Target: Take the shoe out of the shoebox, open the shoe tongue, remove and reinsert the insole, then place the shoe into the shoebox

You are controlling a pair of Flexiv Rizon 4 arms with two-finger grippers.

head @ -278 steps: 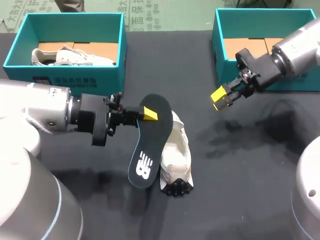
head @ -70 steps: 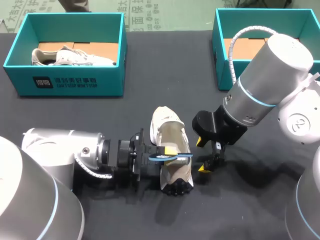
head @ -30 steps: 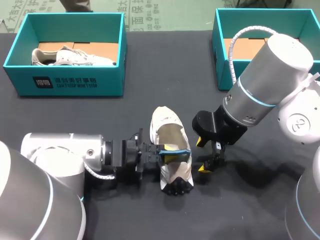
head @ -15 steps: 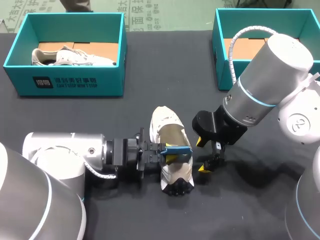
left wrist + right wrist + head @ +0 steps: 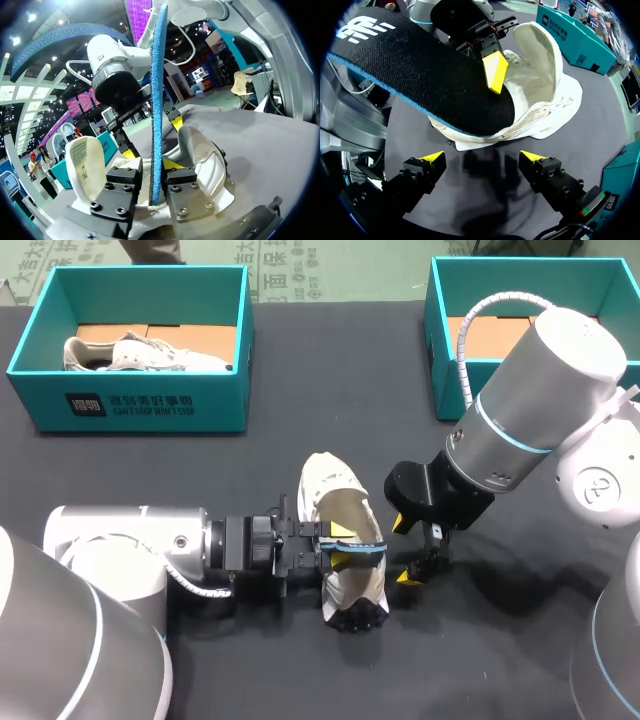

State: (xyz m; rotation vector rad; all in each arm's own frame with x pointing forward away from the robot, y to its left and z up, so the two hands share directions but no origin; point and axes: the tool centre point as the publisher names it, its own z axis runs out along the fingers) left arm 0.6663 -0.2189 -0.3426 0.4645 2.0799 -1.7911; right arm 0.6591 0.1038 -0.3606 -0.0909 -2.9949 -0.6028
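Black insole (image 5: pixel 420 75), between left gripper's fingers, now enters the shoe (image 5: pixel 335 490).

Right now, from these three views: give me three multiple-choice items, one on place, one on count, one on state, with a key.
1. Where is the black foam insole with the blue edge?
A. on edge in the left gripper, over the cream fabric shoe
B. flat inside that shoe
C. under that shoe

2. How many teal cardboard shoeboxes are on the table?
A. one
B. two
C. three

3. The right gripper is:
A. shut on the insole
B. shut on the shoe
C. open, empty

Key:
1 A: both fingers stand loosely either side of the insole above the shoe's opening.
2 B: the head view shows one far left and one far right.
3 C: its yellow tips stand apart with nothing between them.
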